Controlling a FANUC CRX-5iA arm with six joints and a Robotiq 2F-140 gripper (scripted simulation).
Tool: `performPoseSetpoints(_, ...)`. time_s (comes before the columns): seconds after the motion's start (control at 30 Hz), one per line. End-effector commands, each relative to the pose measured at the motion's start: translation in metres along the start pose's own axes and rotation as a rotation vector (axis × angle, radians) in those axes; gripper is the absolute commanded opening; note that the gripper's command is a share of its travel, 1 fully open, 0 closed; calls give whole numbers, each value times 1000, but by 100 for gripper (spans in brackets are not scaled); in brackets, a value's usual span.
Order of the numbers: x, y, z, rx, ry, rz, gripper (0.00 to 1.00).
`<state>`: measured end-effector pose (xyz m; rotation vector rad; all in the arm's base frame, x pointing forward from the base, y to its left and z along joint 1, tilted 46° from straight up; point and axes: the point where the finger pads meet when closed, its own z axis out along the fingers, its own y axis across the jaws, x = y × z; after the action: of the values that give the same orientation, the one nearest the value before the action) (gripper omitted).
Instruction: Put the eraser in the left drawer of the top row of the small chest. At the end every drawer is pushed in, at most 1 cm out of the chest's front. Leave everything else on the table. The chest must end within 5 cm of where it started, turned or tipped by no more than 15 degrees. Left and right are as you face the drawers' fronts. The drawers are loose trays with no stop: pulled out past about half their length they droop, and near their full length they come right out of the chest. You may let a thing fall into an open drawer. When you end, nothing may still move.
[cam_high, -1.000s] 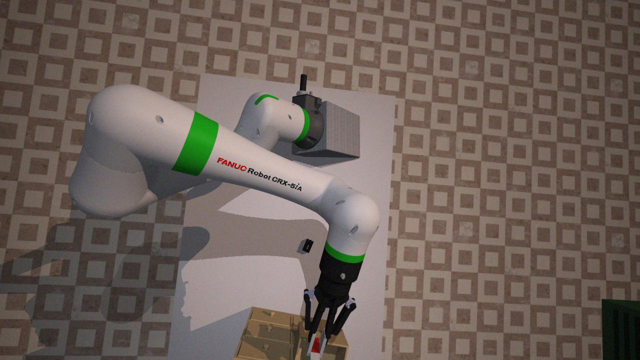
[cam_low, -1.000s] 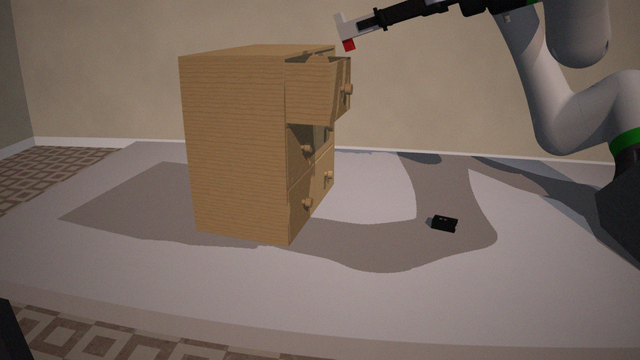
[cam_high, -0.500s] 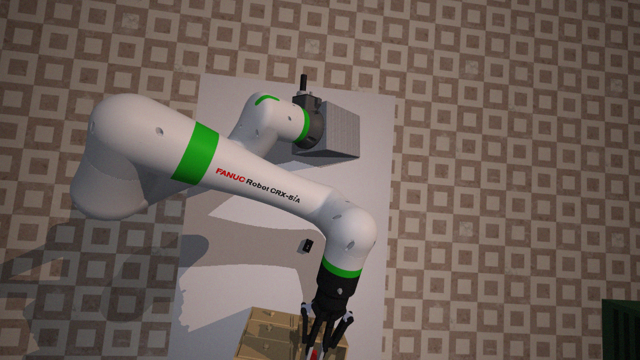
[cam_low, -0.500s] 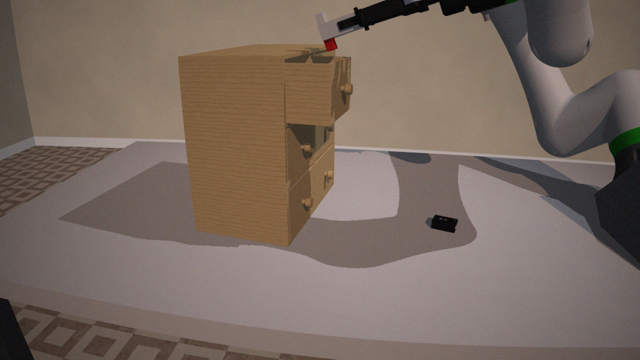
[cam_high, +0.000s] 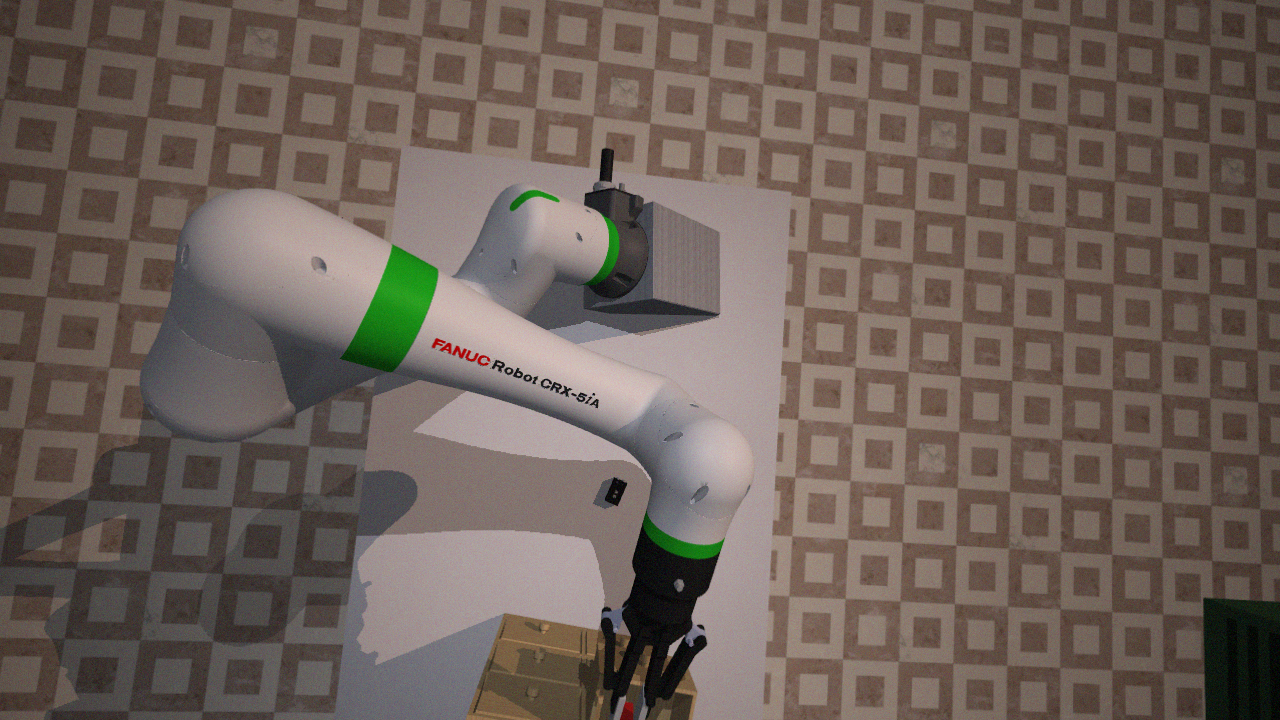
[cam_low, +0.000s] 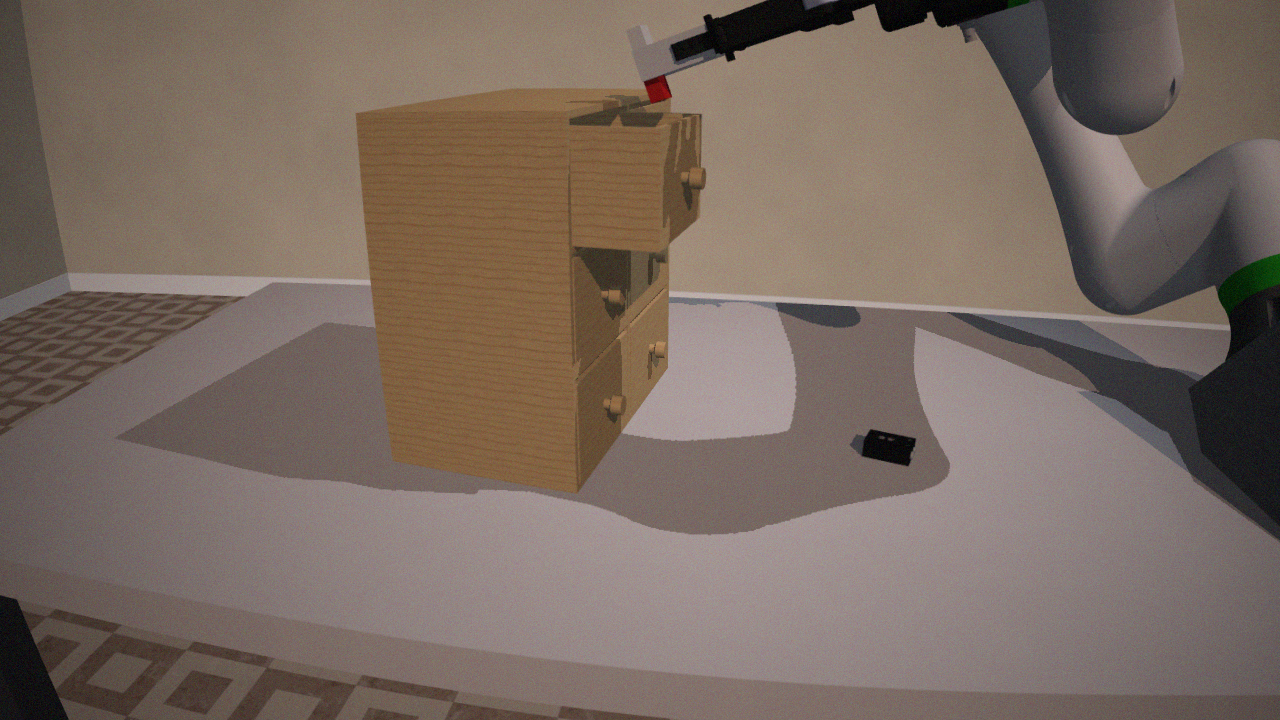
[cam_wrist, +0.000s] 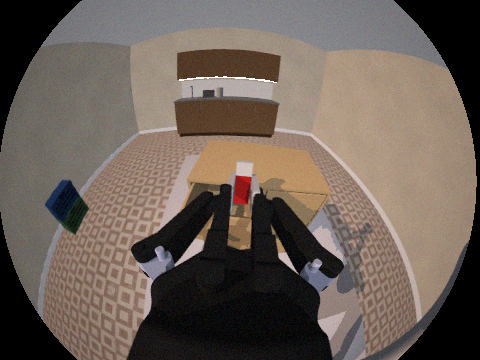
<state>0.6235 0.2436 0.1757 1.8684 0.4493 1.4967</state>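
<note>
The small wooden chest (cam_low: 501, 286) stands on the grey table, also in the overhead view (cam_high: 554, 671) and the wrist view (cam_wrist: 260, 174). Its top-row left drawer (cam_low: 631, 170) is pulled partly out; the other drawers sit about flush. My gripper (cam_low: 684, 49) is shut on the eraser (cam_low: 654, 79), a white block with a red end. It holds the eraser tilted, red end down, just above the open drawer's front part. The eraser also shows between my fingertips in the wrist view (cam_wrist: 243, 187) and at the overhead view's bottom edge (cam_high: 627, 710).
A small black block (cam_low: 888, 445) lies on the table to the front of the chest, also in the overhead view (cam_high: 614, 491). The robot's grey base box (cam_high: 671, 259) stands at the table's far end. A dark green crate (cam_high: 1244, 658) stands on the floor.
</note>
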Motion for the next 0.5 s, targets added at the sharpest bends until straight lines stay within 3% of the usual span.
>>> performPoseSetpoints(0.0,0,0,0,0,0,0,11)
performPoseSetpoints(0.47,0,0,0,0,0,0,14)
